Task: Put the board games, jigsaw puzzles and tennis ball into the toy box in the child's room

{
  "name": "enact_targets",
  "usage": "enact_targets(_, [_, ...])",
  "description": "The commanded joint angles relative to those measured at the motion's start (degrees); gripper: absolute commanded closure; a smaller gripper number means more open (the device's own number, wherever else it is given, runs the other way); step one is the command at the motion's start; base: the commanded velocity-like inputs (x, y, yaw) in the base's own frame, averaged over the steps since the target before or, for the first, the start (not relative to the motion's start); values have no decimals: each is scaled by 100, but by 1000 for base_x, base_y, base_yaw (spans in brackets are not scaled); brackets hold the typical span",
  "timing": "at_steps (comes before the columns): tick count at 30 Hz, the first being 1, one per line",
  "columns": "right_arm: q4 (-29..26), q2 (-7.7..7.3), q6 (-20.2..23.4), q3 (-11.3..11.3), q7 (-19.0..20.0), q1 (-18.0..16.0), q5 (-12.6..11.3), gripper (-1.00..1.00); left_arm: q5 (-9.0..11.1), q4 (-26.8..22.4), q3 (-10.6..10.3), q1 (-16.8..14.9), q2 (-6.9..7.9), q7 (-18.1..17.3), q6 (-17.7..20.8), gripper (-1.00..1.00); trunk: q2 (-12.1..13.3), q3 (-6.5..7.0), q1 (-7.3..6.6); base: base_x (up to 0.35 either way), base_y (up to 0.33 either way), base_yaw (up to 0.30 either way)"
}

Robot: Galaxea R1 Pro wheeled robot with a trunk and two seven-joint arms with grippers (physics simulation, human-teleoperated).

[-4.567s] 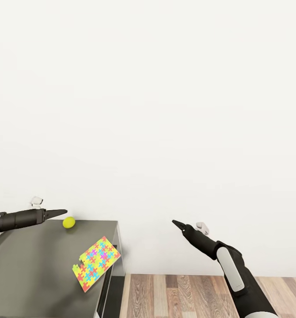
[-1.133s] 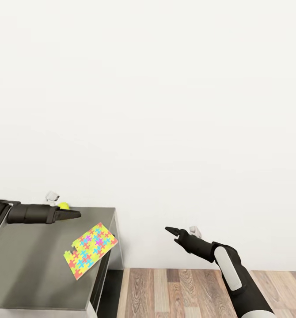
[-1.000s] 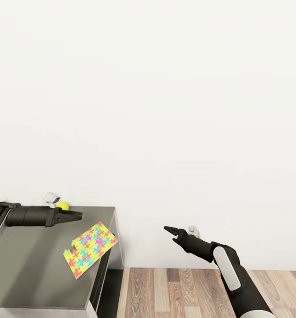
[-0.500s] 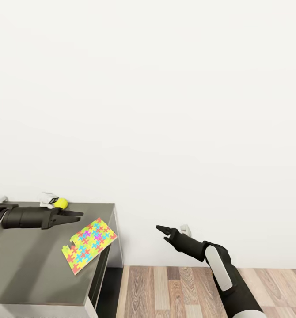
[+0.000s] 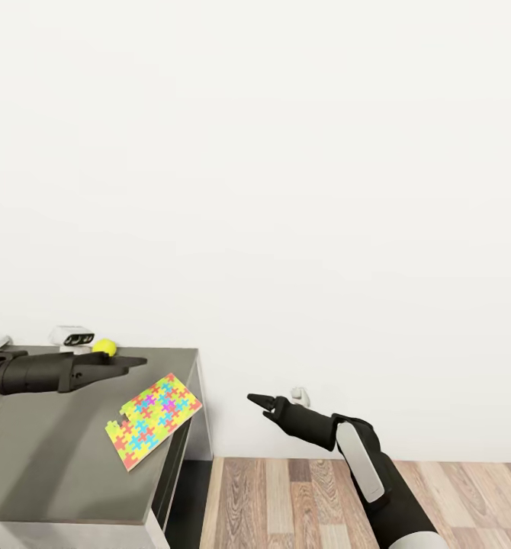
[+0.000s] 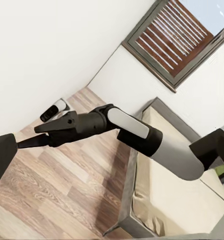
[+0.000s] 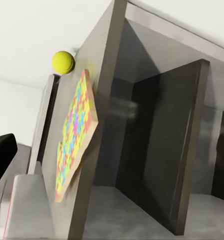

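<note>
A multicoloured jigsaw puzzle lies near the right edge of the dark grey table, one corner slightly over the edge. The tennis ball rests at the table's back edge by the wall. My left gripper hovers open over the table, between ball and puzzle, touching neither. My right gripper hangs open in the air to the right of the table, pointing toward it and holding nothing. The right wrist view faces the table's end, with the puzzle and the ball on top.
A plain white wall backs the table. Wood-plank floor lies to the right, under my right arm. The left wrist view looks past my right gripper to the bed and a slatted window. A dark panel stands under the table.
The head view has shifted. My left gripper has reached rightward past the tennis ball. My right arm has swung left toward the table's end. Ball and puzzle lie as before.
</note>
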Motion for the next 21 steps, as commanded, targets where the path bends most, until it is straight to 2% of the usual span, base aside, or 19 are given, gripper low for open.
enact_targets(1, [-4,0,24,1,16,-4,10,-100,39,-7,-1,-2,-3,-21,61,-100,-3,-6,0,0,0,0])
enact_targets(9, [-9,-15,32,27,19,-6,18,-100,210,-21,-13,2,-19,-21,55,-100,-3,-6,0,0,0,0])
enact_targets(21, [-14,-25,3,16,36,-2,27,-100,225,-15,6,2,-24,-21,45,-100,-3,-6,0,0,0,0])
